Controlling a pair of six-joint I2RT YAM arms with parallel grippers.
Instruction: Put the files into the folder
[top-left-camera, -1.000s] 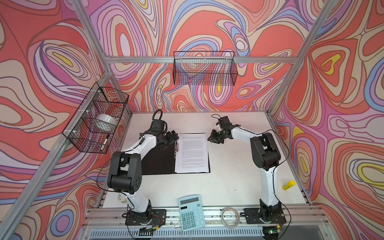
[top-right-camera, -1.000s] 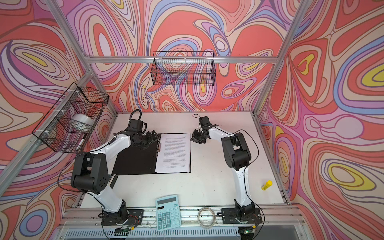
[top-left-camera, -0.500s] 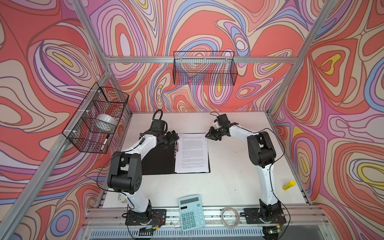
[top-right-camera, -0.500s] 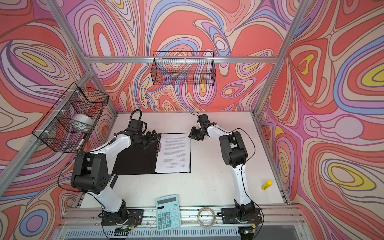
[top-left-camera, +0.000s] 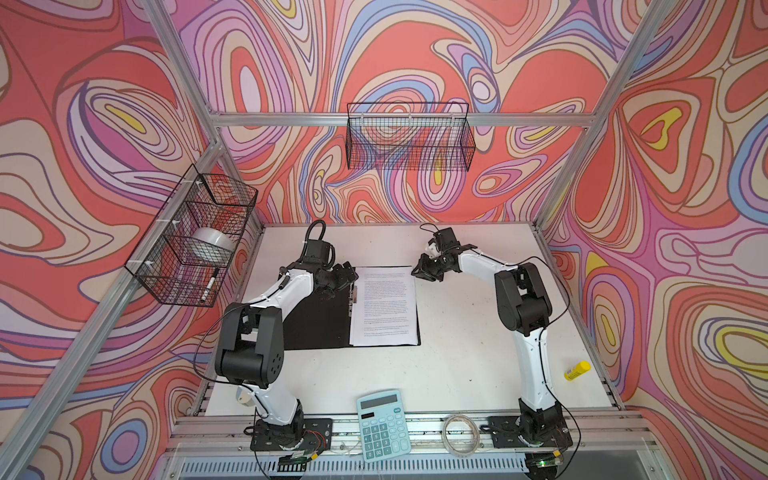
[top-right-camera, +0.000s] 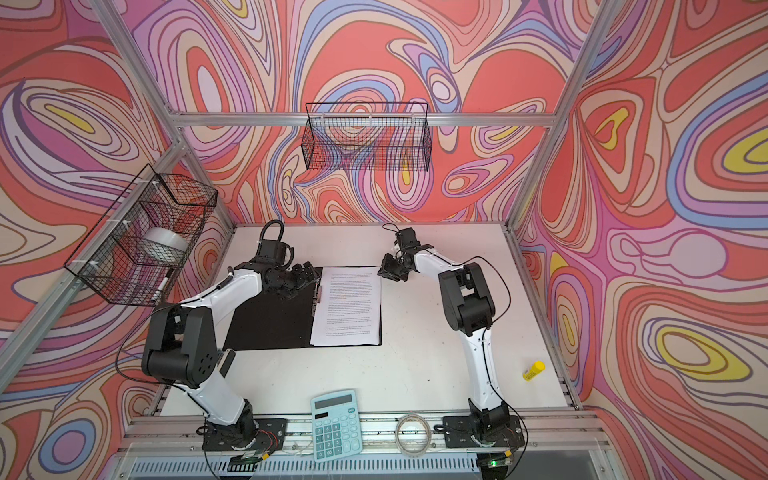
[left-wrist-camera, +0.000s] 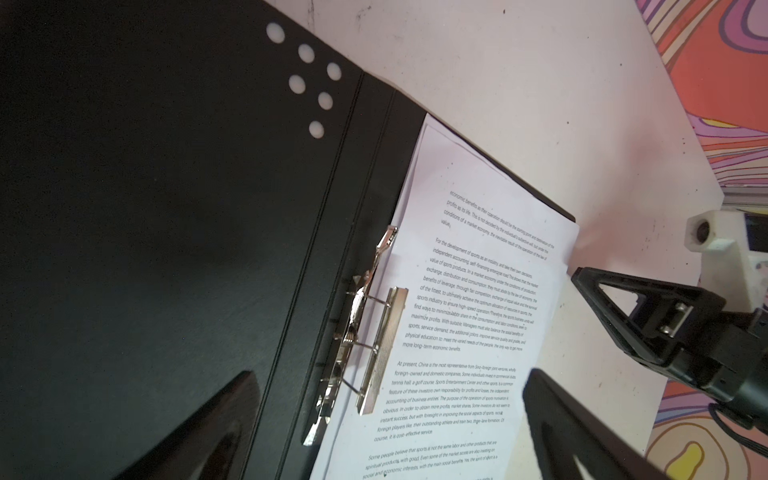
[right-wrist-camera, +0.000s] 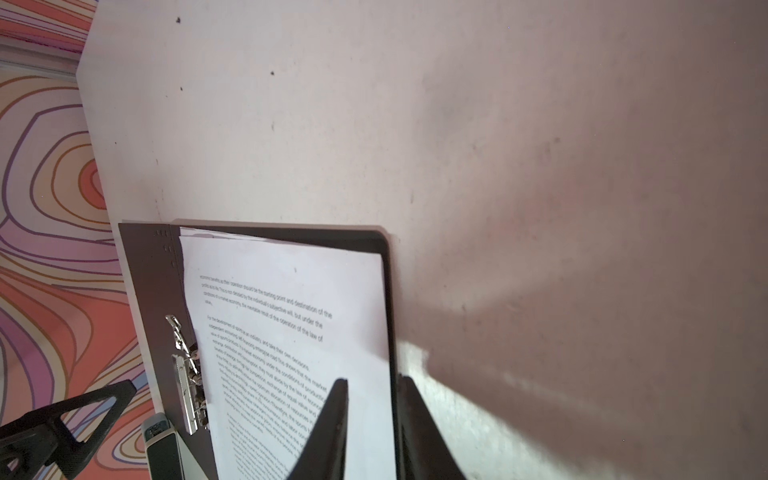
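The folder (top-left-camera: 316, 320) lies open on the table with its black inside up. The files (top-left-camera: 384, 307), white printed sheets, rest on its right half beside the metal spine clip (left-wrist-camera: 374, 332). My left gripper (top-left-camera: 347, 274) hovers wide open over the far end of the spine, and in the left wrist view its gap (left-wrist-camera: 390, 374) spans the clip and the sheets' inner edge. My right gripper (top-left-camera: 417, 272) sits at the folder's far right corner. In the right wrist view its jaws (right-wrist-camera: 370, 378) stand narrowly apart, one finger over the paper and one outside the folder's edge.
A teal calculator (top-left-camera: 384, 424) and a clear tape ring (top-left-camera: 457, 430) lie at the front rail. A yellow glue stick (top-left-camera: 577, 370) lies at the right edge. Wire baskets hang on the back wall (top-left-camera: 409, 137) and the left wall (top-left-camera: 195, 237).
My right gripper has moved slightly toward the back, near the folder's far right corner. The left arm, the folder and the files have not moved.
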